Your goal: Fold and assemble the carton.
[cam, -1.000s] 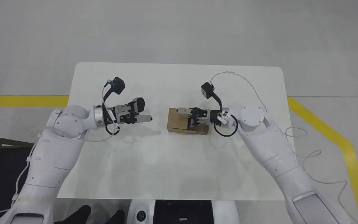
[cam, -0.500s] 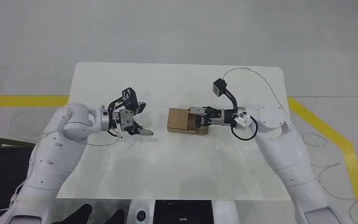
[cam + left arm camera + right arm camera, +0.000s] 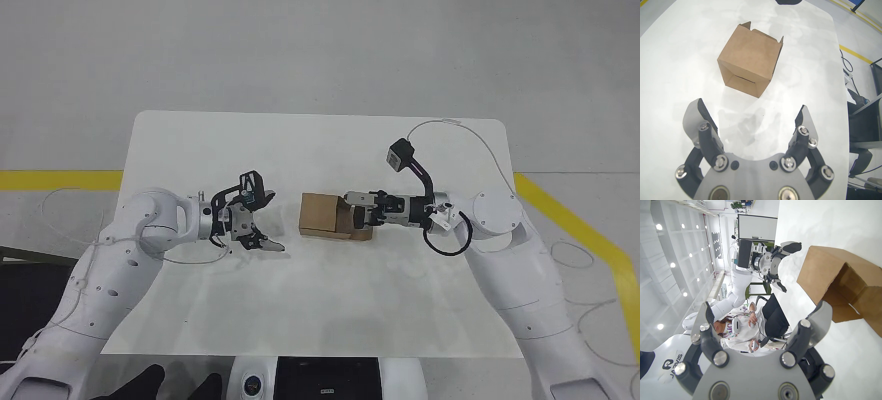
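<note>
carton on table, left gripper spread

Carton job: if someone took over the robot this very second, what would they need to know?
Left gripper: open, empty, short of the carton, facing its closed end.
Right gripper: open, at the carton's other end, one finger by the flaps; contact unclear.
Carton: on its side on the table, squared up.
Done: end toward the left gripper looks tucked shut.
Left: fold and tuck the open flaps at the right gripper's end.
</note>
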Tool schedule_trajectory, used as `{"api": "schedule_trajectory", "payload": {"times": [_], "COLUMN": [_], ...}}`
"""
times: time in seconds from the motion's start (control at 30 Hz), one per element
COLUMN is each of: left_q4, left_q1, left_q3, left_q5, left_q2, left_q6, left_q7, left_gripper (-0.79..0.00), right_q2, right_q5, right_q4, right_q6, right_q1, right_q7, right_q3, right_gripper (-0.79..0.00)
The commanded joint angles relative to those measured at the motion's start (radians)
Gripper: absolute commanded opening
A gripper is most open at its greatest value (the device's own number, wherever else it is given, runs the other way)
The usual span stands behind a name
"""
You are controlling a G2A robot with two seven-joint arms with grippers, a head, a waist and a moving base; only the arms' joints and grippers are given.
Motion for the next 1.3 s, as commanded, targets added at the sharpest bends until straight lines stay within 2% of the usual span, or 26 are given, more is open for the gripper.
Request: {"api": "schedule_trajectory", "payload": {"times": [0.0,0.17,0.3,0.57,0.83,1.13,1.27], "left_q4": [0.000,0.000,-0.003,-0.025,-0.016,0.083,0.142], "left_q1": [0.000,0.000,0.024,0.030,-0.071,-0.183,-0.229], "left_q3": [0.000,0.000,-0.017,-0.027,0.092,0.248,0.305], "left_q5": [0.000,0.000,0.015,0.070,0.158,0.238,0.284], "left_q2": [0.000,0.000,0.005,0.013,-0.002,-0.026,-0.036], "left_q6": [0.000,0.000,0.041,0.000,0.000,0.000,0.000], "left_q7": [0.000,0.000,-0.002,0.047,0.129,0.242,0.333], "left_gripper": [0.000,0.000,0.000,0.000,0.000,0.000,0.000], "right_q2": [0.000,0.000,0.000,0.000,0.000,0.000,0.000], "right_q5": [0.000,0.000,0.000,0.000,0.000,0.000,0.000], "right_q4": [0.000,0.000,0.000,0.000,0.000,0.000,0.000], "right_q6": [0.000,0.000,0.000,0.000,0.000,0.000,0.000], "right_q1": [0.000,0.000,0.000,0.000,0.000,0.000,0.000], "right_q7": [0.000,0.000,0.000,0.000,0.000,0.000,0.000], "right_q3": [0.000,0.000,0.000,0.000,0.000,0.000,0.000], "right_gripper": [0.000,0.000,0.000,0.000,0.000,0.000,0.000]}}
